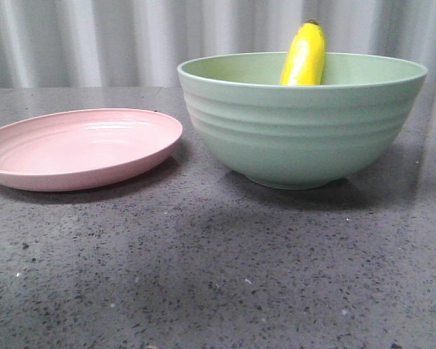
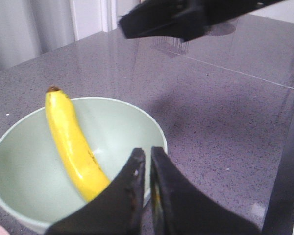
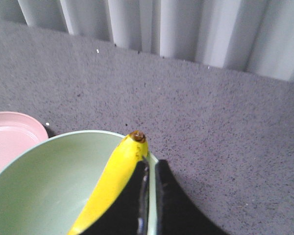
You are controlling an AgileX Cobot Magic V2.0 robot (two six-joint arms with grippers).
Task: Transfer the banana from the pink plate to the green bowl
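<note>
The yellow banana (image 1: 304,54) stands in the green bowl (image 1: 298,131), leaning on the far rim with its dark tip above it. The pink plate (image 1: 80,145) lies empty to the left of the bowl. Neither gripper shows in the front view. In the left wrist view my left gripper (image 2: 147,152) is shut and empty, above the bowl's rim (image 2: 157,132) beside the banana (image 2: 71,142). In the right wrist view my right gripper (image 3: 151,164) is shut and empty, over the bowl's rim (image 3: 88,133) next to the banana's tip (image 3: 137,137). The plate's edge (image 3: 10,132) shows there too.
The dark speckled tabletop (image 1: 218,276) spreads in front of the plate and the bowl. A pale corrugated wall (image 1: 94,36) stands behind them. A black part of the other arm (image 2: 186,17) hangs across the left wrist view above the table.
</note>
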